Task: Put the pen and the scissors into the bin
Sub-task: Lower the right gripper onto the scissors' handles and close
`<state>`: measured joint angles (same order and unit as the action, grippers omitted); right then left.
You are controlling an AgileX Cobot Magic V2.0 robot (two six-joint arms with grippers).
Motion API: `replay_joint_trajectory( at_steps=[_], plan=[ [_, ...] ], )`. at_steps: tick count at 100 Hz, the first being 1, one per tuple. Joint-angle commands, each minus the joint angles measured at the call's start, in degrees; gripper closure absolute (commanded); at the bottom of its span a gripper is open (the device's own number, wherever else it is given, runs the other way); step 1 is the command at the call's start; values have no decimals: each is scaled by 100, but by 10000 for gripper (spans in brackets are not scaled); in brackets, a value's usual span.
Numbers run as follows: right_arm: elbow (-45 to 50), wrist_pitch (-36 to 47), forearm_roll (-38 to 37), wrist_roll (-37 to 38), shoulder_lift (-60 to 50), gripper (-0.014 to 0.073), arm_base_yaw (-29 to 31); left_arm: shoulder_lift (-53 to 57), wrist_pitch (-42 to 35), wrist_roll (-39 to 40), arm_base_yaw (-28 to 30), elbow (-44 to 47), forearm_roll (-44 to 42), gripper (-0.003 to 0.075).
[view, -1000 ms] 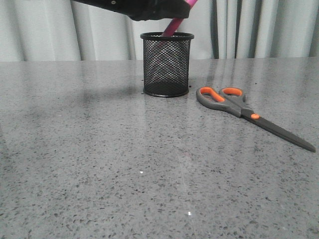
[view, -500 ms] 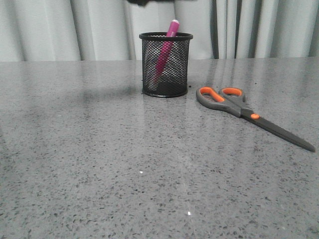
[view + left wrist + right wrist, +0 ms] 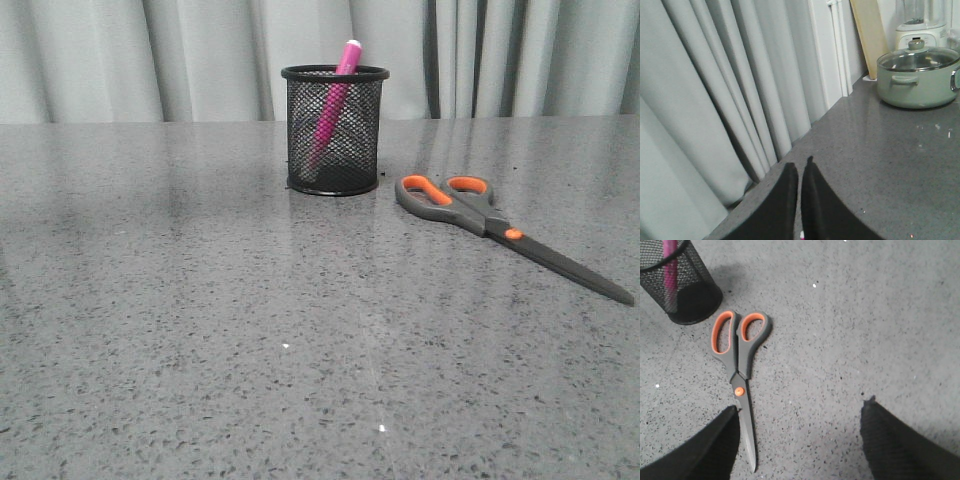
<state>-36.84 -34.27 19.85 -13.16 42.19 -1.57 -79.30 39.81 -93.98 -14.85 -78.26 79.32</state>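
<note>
The pink pen [image 3: 333, 100] stands tilted inside the black mesh bin [image 3: 360, 140] at the back of the table, its tip sticking above the rim. The scissors [image 3: 487, 222] lie flat to the right of the bin, with the orange loops toward it. Neither gripper shows in the front view. In the right wrist view my right gripper [image 3: 800, 405] is open and empty above the table, and the scissors [image 3: 737, 365] lie by its one finger with the bin [image 3: 690, 295] and pen [image 3: 670, 260] beyond. My left gripper [image 3: 799, 162] is raised, its jaws together but for a thin slit, holding nothing.
Grey curtains [image 3: 200, 60] hang behind the table. In the left wrist view a pale green lidded pot [image 3: 920, 75], a white blender [image 3: 920, 25] and a leaning wooden board [image 3: 870, 35] stand at the far end of the counter.
Earlier the left gripper held the pen over the bin. It let the pen drop in, then rose out of the front view. The scissors have not moved.
</note>
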Motion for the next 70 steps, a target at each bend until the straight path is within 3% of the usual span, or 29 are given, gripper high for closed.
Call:
replay_joint_trajectory(
  at_steps=[1,17,25,35,53,70],
  plan=[
    [-387,180,66,-318,96,130,11,655,-546,164,108,422,141,740],
    [-909,-336,96,-689,423,130,-46,1822,-2242,198,112,2119,712,740],
    [-1150,-577,96,-839,667,130,-307,2398,-3017,198,112,2906,1217,740],
    [-1482,-783,63,-936,1068,130,-753,2962,-3659,188,112,3578,1234,739],
    [-2119,-1287,-384,-909,2065,130,-1488,3694,-3597,177,112,4266,1223,739],
    [-2931,-1871,-815,-272,3089,130,-1639,3898,-2990,177,112,4393,1223,739]
  ],
)
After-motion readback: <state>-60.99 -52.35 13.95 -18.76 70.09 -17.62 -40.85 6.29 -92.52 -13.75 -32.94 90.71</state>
